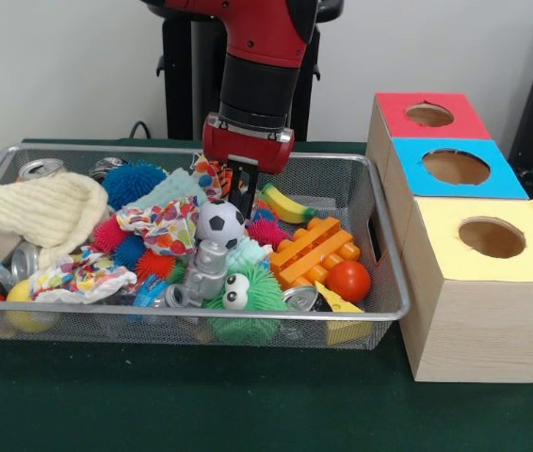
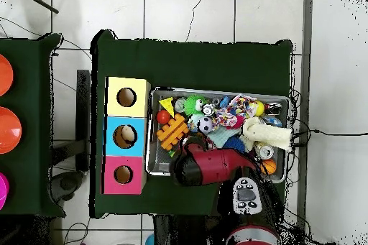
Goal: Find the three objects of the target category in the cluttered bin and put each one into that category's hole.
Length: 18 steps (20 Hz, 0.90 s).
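A wire mesh bin (image 1: 391, 254) holds a jumble of toys, cloths and cans. My gripper (image 1: 245, 195) hangs low at the bin's back middle, just behind a small soccer ball (image 1: 219, 223) and left of a toy banana (image 1: 285, 205). I see nothing held in it. An orange toy brick (image 1: 312, 250), a red ball (image 1: 348, 281), a grey robot figure (image 1: 208, 268) and a green spiky toy with eyes (image 1: 248, 297) lie in front. Beside the bin stands a wooden box with a red hole (image 1: 429, 115), a blue hole (image 1: 456, 167) and a yellow hole (image 1: 492, 237). In the overhead view the arm (image 2: 215, 164) hides the gripper.
A cream knit hat (image 1: 40, 212), a blue spiky ball (image 1: 133, 182), patterned cloths (image 1: 168, 226) and drink cans (image 1: 40, 169) fill the bin's left half. A yellow wedge (image 1: 337, 301) lies at the front right corner. Something pale shows inside the blue hole (image 2: 126, 136) from above.
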Available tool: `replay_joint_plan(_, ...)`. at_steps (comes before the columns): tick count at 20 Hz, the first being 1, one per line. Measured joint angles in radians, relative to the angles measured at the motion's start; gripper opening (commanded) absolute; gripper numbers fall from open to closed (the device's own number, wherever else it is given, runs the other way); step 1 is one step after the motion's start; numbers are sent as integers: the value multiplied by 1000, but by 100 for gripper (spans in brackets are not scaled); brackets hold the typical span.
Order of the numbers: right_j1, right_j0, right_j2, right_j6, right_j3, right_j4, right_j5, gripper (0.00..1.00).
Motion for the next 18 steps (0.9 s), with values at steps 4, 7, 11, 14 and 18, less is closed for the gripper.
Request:
replay_joint_plan(4, 0, 0, 0, 0, 0, 0, -1, 0)
replay_joint_plan(7, 0, 0, 0, 0, 0, 0, -1, 0)
replay_joint_plan(11, 0, 0, 0, 0, 0, 0, -1, 0)
replay_joint_plan(14, 0, 0, 0, 0, 0, 0, -1, 0)
replay_joint_plan(18, 0, 0, 0, 0, 0, 0, -1, 100)
